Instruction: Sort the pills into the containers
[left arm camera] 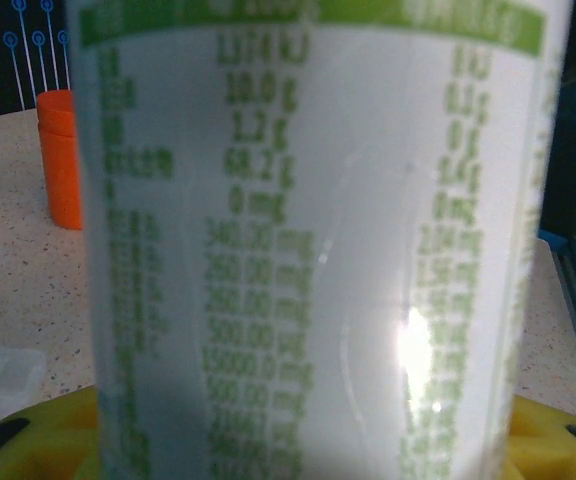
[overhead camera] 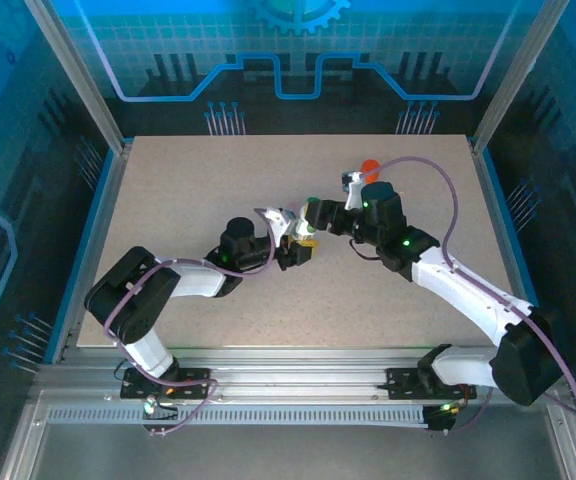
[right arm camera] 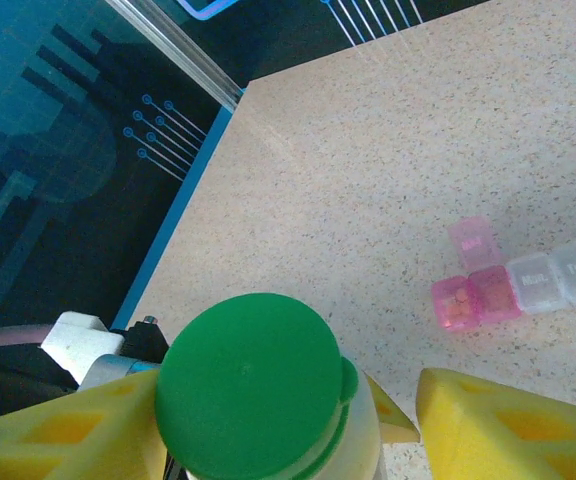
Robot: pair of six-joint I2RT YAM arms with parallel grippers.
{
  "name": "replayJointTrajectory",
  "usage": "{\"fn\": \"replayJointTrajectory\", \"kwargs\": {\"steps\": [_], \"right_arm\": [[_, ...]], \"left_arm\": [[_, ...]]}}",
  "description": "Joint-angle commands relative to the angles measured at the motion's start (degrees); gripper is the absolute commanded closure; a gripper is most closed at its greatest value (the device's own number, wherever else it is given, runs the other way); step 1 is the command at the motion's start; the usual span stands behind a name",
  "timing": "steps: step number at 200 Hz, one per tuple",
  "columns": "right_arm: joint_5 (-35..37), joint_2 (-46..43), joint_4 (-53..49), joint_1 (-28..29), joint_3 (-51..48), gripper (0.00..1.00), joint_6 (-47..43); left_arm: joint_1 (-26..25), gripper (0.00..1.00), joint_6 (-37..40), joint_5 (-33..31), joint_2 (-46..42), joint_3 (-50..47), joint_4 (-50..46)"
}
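Observation:
My left gripper is shut on the white bottle, whose green-printed label fills the left wrist view between the yellow pads. The bottle's green cap sits on top. My right gripper stands open around the cap, with a gap between its right pad and the bottle. In the top view the right gripper meets the left one at mid-table. The orange bottle stands upright behind them. Orange pills lie in an open pink compartment.
A strip of pill-box compartments, pink and clear, lies on the speckled table. A clear compartment shows left of the bottle. Blue rails edge the table.

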Motion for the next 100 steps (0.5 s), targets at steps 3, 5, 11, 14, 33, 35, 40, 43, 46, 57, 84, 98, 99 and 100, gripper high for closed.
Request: {"fn": "replayJointTrajectory", "kwargs": {"steps": [3,5,11,14,33,35,40,43,46,57,84,98,99,100], "right_arm": [[-0.03,0.8,-0.21,0.55,2.31,0.35,-0.48],[-0.03,0.84,-0.21,0.6,2.38,0.35,-0.51],[0.14,1.01,-0.42,0.64,2.6,0.35,-0.53],[0.22,1.03,-0.53,0.64,2.73,0.35,-0.53],[0.49,1.35,-0.9,0.6,3.41,0.35,-1.09],[0.55,1.38,-0.97,0.61,3.54,0.35,-1.13],[0.74,1.38,-1.16,0.64,3.76,0.35,-1.29],[0.8,1.37,-1.25,0.71,3.88,0.35,-1.38],[0.85,1.41,-1.32,0.67,4.02,0.35,-1.44],[1.01,1.48,-1.52,0.74,4.41,0.36,-1.49],[1.55,1.9,-2.22,0.9,5.42,0.42,-1.5],[1.8,2.22,-2.61,1.16,5.85,0.45,-1.4],[1.81,2.24,-2.64,1.16,5.89,0.45,-1.36],[1.82,2.3,-2.7,1.17,5.9,0.45,-1.34]], "left_arm": [[-0.18,1.0,-0.46,1.69,0.59,1.67,2.95],[-0.19,1.0,-0.46,1.74,0.58,1.66,2.83],[-0.2,1.0,-0.43,1.81,0.52,1.65,2.7],[-0.19,1.0,-0.33,1.8,0.54,1.64,2.62],[-0.19,1.0,-0.14,2.06,0.52,1.74,2.0],[-0.17,1.0,-0.14,2.05,0.54,1.75,2.0],[-0.17,1.0,-0.14,2.03,0.53,1.81,1.89],[-0.16,1.0,-0.09,2.05,0.62,1.83,1.81],[-0.17,1.0,-0.05,2.02,0.62,1.81,1.75],[-0.23,1.0,-0.01,2.13,0.59,1.92,1.67],[-0.21,1.0,0.19,2.02,0.71,2.06,1.39],[-0.21,1.0,0.21,2.02,0.8,2.22,1.23],[-0.19,1.0,0.21,2.02,0.81,2.25,1.21],[-0.22,1.0,0.21,2.02,0.81,2.26,1.24]]}}
